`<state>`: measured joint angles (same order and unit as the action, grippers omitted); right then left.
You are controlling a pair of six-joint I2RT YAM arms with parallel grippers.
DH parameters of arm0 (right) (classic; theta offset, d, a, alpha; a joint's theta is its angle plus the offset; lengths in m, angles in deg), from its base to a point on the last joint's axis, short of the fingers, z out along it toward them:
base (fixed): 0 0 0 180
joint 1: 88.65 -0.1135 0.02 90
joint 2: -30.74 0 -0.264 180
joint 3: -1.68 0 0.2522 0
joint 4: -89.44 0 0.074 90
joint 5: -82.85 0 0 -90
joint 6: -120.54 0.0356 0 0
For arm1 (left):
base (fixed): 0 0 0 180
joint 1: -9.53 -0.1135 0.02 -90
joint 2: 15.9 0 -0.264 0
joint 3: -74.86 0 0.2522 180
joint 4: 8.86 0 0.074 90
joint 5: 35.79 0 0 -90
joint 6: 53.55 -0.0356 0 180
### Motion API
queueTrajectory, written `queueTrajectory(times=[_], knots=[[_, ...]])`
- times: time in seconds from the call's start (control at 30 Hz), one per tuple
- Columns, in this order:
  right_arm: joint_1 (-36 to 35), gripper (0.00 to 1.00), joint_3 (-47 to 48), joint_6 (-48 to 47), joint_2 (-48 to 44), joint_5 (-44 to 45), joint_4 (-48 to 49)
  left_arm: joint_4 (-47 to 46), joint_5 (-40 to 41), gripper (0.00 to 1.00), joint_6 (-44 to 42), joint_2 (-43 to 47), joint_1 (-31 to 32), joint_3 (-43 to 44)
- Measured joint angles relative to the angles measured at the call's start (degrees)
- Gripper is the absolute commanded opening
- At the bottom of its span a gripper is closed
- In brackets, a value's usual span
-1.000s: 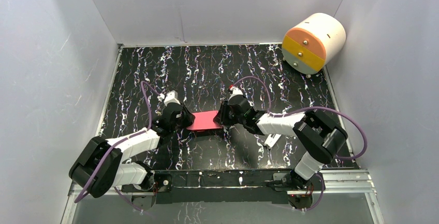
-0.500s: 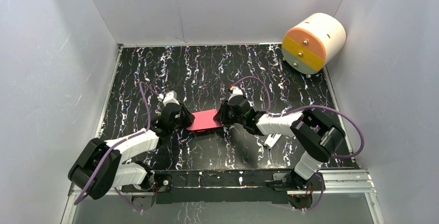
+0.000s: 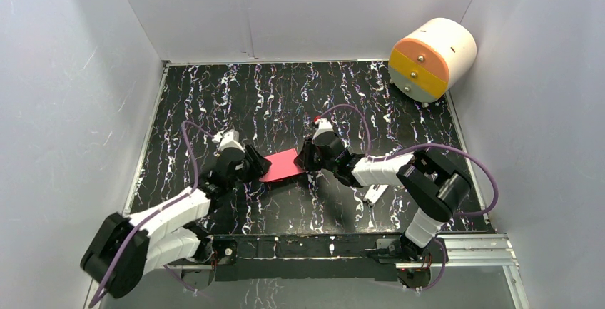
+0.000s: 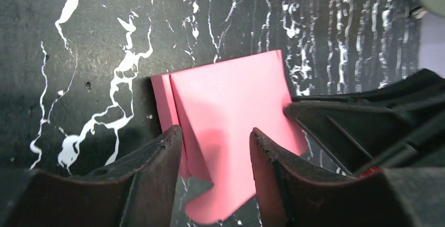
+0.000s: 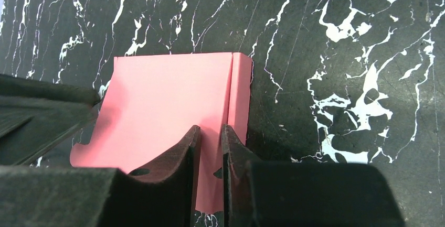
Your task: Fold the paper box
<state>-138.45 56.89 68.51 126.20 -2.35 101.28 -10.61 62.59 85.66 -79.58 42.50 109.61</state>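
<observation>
The paper box [image 3: 282, 166] is a flat pink-red card sheet with a creased edge, lying mid-table between the two grippers. My left gripper [image 3: 253, 165] stands open at the sheet's left end. In the left wrist view the card [image 4: 231, 96] shows in the wide gap of that gripper [image 4: 216, 148], touching neither finger. My right gripper [image 3: 305, 160] is at the sheet's right end. Its jaws [image 5: 210, 138] are nearly together along the crease of the card [image 5: 168, 96], with a thin pink strip between them.
A big white-and-orange cylinder [image 3: 431, 59] rests in the far right corner. A small white clip-like piece [image 3: 374, 193] lies beside the right forearm. White walls close in the dark marbled table [image 3: 285, 102] on three sides.
The left gripper has opened and let the card go, and its arm has drawn back toward the near left. The right jaws have narrowed slightly; the sheet has turned a little.
</observation>
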Motion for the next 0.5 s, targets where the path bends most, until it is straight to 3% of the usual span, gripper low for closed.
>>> queueTrajectory(times=[0.2, 0.4, 0.5], knots=[[-0.2, 0.15, 0.0, -0.9, 0.6, 0.2, 1.2, 4.5, 1.6, 0.45, 1.0, 9.0, 0.5, -1.4], [-0.2, 0.15, 0.0, -1.0, 0.8, 0.2, 1.6, 5.4, 0.1, 0.45, 2.3, 5.1, 0.5, -1.5], [-0.2, 0.14, 0.0, -1.1, 0.8, 0.2, 1.6, 5.0, -0.2, 0.33, 2.9, 2.5, 0.5, -1.8]])
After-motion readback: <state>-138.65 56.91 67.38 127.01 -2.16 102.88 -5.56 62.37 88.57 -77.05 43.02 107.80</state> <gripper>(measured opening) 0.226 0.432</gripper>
